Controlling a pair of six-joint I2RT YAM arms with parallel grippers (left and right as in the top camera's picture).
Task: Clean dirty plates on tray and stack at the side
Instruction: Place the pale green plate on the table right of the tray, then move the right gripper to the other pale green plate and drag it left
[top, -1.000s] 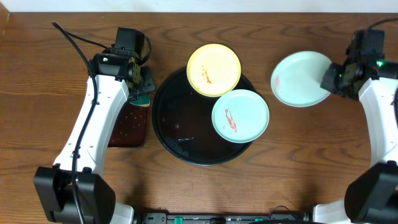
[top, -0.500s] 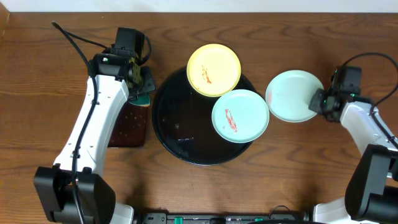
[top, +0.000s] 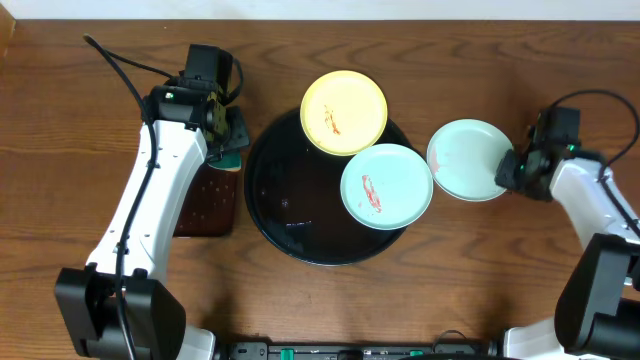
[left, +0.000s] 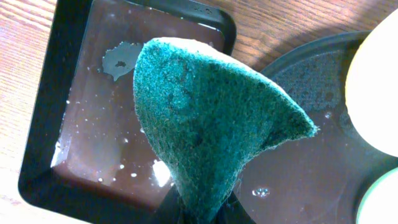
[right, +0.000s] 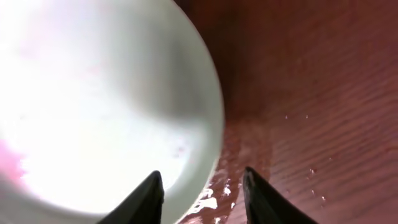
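A pale yellow plate with a red smear rests on the far rim of the round black tray. A pale aqua plate with a red smear lies on the tray's right side. A second aqua plate lies on the table right of the tray; it has a faint pink mark in the right wrist view. My right gripper is open, its fingers astride that plate's right rim. My left gripper is shut on a green sponge, held left of the tray.
A small rectangular black tray with water in it lies under the left arm, left of the round tray. Water drops wet the wood beside the right plate. The round tray's wet floor shows in the left wrist view.
The right arm has brought the aqua plate left and down onto the table beside the tray. The left arm and sponge have not moved.
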